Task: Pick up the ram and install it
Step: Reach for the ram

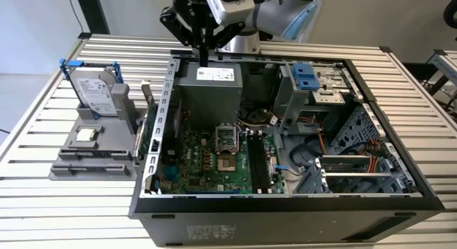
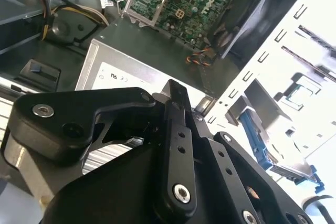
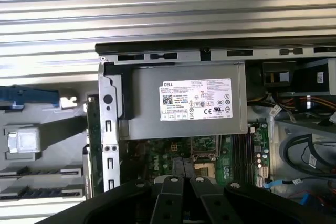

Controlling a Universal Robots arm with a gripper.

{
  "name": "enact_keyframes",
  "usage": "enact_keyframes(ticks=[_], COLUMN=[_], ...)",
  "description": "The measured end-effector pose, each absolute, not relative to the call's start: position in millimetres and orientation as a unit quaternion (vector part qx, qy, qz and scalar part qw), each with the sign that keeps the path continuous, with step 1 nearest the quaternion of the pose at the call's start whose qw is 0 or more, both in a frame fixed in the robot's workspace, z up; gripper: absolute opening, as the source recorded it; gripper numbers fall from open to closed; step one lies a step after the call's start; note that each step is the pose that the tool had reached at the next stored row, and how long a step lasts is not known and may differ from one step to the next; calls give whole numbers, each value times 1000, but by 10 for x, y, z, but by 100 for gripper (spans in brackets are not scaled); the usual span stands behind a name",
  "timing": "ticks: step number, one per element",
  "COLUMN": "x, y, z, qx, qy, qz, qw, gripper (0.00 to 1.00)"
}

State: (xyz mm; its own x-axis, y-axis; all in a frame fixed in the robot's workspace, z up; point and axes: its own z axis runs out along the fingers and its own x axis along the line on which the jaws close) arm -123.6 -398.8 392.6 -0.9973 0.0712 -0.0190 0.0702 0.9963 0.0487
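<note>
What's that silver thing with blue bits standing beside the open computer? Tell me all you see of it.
The hard drive is a silver metal box with a white label on its face and blue plastic brackets along its edges. It stands upright in a grey holder, which alone touches it, to the exterior view's left of the computer case.

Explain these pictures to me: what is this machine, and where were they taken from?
It is a robot arm; its gripper hangs over an open computer case on a slatted table. One picture comes from a camera off the arm, two from cameras at its wrist. Beside the case, a grey holder carries a hard drive, a processor chip and the ram, a thin green stick. The fingers look closed and hold nothing.
</note>
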Motion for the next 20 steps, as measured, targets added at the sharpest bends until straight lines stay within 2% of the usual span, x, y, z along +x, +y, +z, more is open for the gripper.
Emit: enact_keyframes(ticks=[20], x=[-1434], y=[-3988], z=[3926], qx=[35], qy=[999], qz=[24], qw=[10], gripper=[0])
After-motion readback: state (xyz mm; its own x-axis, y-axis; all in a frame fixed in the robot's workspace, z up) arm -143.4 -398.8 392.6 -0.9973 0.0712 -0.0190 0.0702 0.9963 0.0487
